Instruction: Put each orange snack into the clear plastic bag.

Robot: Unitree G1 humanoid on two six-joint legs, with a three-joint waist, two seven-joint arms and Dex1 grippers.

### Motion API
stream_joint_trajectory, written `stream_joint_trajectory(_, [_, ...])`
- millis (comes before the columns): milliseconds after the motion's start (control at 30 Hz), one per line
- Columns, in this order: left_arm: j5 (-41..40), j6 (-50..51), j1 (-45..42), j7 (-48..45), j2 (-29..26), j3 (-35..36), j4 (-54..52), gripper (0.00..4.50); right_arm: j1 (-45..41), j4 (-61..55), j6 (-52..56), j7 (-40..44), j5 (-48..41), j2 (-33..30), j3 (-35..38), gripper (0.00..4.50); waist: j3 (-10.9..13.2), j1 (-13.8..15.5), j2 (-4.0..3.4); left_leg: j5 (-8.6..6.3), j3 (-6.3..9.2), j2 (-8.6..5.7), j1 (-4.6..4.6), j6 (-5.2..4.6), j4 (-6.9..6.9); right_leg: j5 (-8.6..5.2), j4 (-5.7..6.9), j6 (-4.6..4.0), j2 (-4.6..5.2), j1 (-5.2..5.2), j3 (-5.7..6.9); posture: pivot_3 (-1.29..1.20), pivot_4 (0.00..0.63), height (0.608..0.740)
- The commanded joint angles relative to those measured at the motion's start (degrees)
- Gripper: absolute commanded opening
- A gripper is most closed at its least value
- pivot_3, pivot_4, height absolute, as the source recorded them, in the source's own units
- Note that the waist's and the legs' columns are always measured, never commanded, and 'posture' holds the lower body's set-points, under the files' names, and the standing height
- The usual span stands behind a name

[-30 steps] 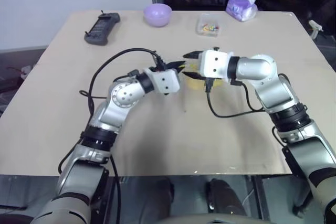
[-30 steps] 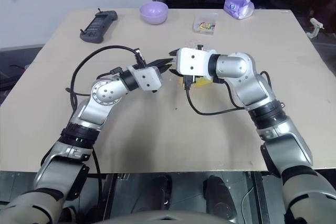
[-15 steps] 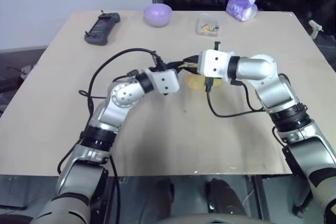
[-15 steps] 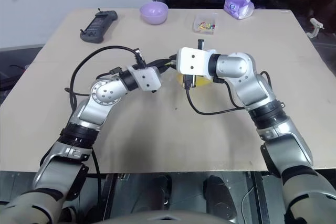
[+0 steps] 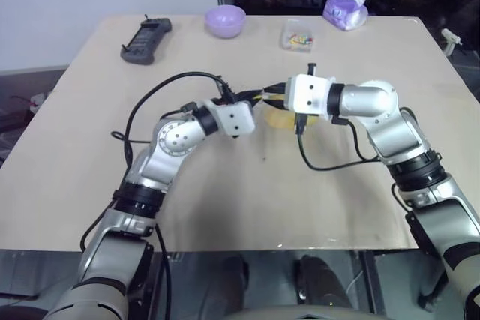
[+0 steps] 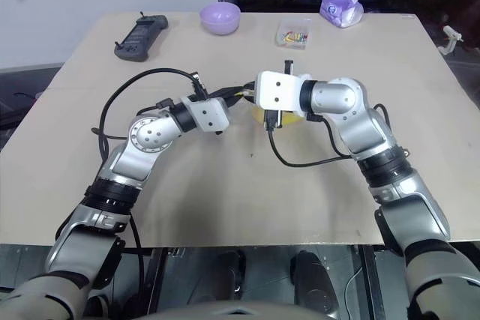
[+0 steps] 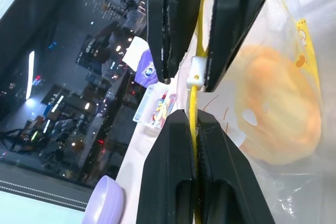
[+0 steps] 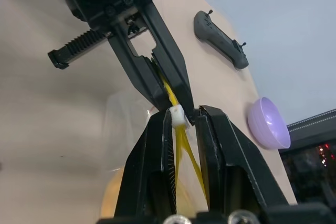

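The clear plastic bag point(image 7: 273, 192) hangs just above the table's middle, held up between both grippers. One orange snack point(image 7: 278, 114), rounded and orange-yellow, lies inside it. My left gripper point(image 7: 195, 121) is shut on the bag's yellow strip point(image 7: 196, 103). My right gripper point(image 8: 184, 116) faces it tip to tip and is shut on the same strip at the small white zip slider point(image 8: 177, 115). From the head views, the bag shows as a yellow patch point(image 5: 279, 119) below the right gripper point(image 5: 276, 95), and the snack is mostly hidden by the wrists.
Along the table's far edge stand a lilac bowl point(image 5: 226, 20), a black remote point(image 5: 145, 40), a small clear box of colourful bits point(image 5: 297, 35) and a purple tissue pack point(image 5: 346, 7). Black cables loop off both wrists over the table point(image 5: 225, 200).
My right gripper's fingers, spread apart a second ago, have closed onto the bag's strip at the slider. The left gripper has kept its grip and place.
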State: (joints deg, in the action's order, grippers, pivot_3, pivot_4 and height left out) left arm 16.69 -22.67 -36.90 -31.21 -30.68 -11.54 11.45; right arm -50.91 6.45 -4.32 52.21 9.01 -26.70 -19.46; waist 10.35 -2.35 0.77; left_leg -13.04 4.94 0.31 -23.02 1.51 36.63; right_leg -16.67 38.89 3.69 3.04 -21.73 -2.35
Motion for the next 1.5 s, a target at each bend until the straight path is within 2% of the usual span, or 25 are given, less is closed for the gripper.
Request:
stream_joint_trajectory(33, [-0.6,0.2,-0.2,0.5,-0.1,1.0,-2.6,0.00,-0.3,-2.7,0.0,0.0,-0.9,0.0,1.3,0.77,0.0,0.0,0.00,0.00,0.00,0.00,0.00,0.00,0.00,0.00,0.00,0.00,0.00,0.00,0.00,0.00,0.150,0.736])
stream_joint_trajectory(200, [-0.8,0.3,-0.3,0.5,0.0,1.1,-2.6,0.00,-0.4,-2.3,-0.2,-0.1,-0.6,0.2,1.0,0.77,0.0,0.0,0.00,0.00,0.00,0.00,0.00,0.00,0.00,0.00,0.00,0.00,0.00,0.00,0.00,0.00,0.150,0.736])
stream_joint_trajectory(233, [-0.8,0.4,-0.2,0.5,0.0,1.1,-2.6,0.00,-0.4,-2.2,-0.2,-0.2,-0.5,0.3,1.0,0.50,0.0,0.0,0.00,0.00,0.00,0.00,0.00,0.00,0.00,0.00,0.00,0.00,0.00,0.00,0.00,0.00,0.150,0.736])
stream_joint_trajectory(1033, [-0.5,0.3,0.3,0.9,-0.1,1.1,-2.4,0.00,-0.3,-1.8,-0.1,-0.9,0.1,0.2,1.2,0.50,0.0,0.0,0.00,0.00,0.00,0.00,0.00,0.00,0.00,0.00,0.00,0.00,0.00,0.00,0.00,0.00,0.150,0.736])
stream_joint_trajectory(1367, [5.5,4.7,-1.6,10.2,-1.9,4.3,0.5,0.00,0.0,-0.7,-0.2,-1.3,0.7,-1.6,2.0,0.50,0.0,0.0,0.00,0.00,0.00,0.00,0.00,0.00,0.00,0.00,0.00,0.00,0.00,0.00,0.00,0.00,0.150,0.736])
stream_joint_trajectory(1500, [5.3,4.2,-2.2,10.6,-1.8,4.1,1.1,0.00,-0.3,0.1,-0.5,-1.6,0.8,-2.5,2.2,0.50,0.0,0.0,0.00,0.00,0.00,0.00,0.00,0.00,0.00,0.00,0.00,0.00,0.00,0.00,0.00,0.00,0.150,0.736])
